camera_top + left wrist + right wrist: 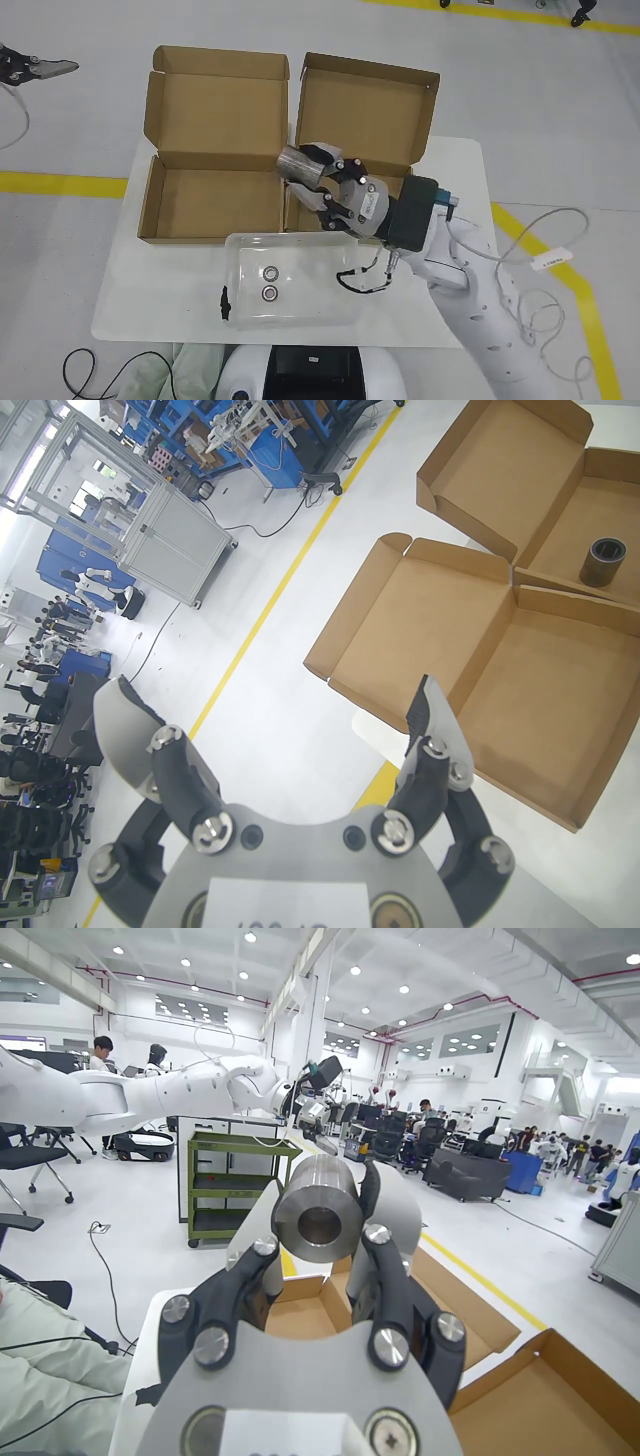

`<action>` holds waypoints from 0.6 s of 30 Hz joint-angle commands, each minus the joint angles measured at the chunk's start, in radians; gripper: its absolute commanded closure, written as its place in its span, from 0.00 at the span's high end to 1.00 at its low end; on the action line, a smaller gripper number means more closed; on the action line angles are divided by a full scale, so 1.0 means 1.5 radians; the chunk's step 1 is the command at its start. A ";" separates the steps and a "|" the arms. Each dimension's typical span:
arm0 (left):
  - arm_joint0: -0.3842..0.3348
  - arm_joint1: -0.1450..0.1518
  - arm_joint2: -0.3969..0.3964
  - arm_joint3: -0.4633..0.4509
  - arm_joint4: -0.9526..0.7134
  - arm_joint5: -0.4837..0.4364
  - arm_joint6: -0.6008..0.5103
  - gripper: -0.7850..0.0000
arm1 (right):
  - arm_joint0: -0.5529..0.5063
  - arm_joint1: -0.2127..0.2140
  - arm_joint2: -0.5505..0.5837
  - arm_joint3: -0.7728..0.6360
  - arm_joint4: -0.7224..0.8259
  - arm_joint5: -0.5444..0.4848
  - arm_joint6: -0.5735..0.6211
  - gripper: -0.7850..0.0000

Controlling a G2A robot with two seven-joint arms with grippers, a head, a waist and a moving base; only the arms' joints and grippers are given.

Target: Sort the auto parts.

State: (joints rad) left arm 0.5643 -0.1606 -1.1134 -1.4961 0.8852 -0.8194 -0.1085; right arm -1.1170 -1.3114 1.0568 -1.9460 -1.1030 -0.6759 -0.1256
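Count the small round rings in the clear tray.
2. Both lie side by side in the clear tray: one ring farther from the robot, the other ring nearer it. The right gripper's wrist covers one tray corner, so another may be hidden.

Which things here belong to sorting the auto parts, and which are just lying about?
Job in hand: metal cylinder in right pincer; dark sleeve; two rings; clear tray; cardboard boxes.
Lying about: green cart; office chair.
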 commanded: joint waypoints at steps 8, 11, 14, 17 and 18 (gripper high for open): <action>0.000 0.000 0.000 0.000 0.000 0.000 0.000 1.00 | -0.013 0.007 0.036 -0.069 0.003 0.005 0.039 0.00; 0.000 0.000 0.000 0.000 0.000 0.000 0.000 1.00 | -0.020 0.009 0.043 -0.081 0.005 0.002 0.044 0.00; 0.000 0.000 0.000 0.000 0.000 0.000 0.000 1.00 | -0.021 0.010 0.045 -0.086 -0.001 -0.007 0.039 0.00; 0.000 0.000 0.000 0.000 0.000 0.000 0.000 1.00 | -0.024 0.012 0.042 -0.092 -0.018 -0.019 0.043 0.00; 0.000 0.000 0.000 0.000 0.000 0.000 0.000 1.00 | -0.025 0.012 0.039 -0.093 -0.023 -0.023 0.045 0.00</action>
State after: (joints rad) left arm 0.5643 -0.1606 -1.1134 -1.4961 0.8852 -0.8194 -0.1085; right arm -1.1531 -1.2941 1.1191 -2.0837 -1.1299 -0.7041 -0.0616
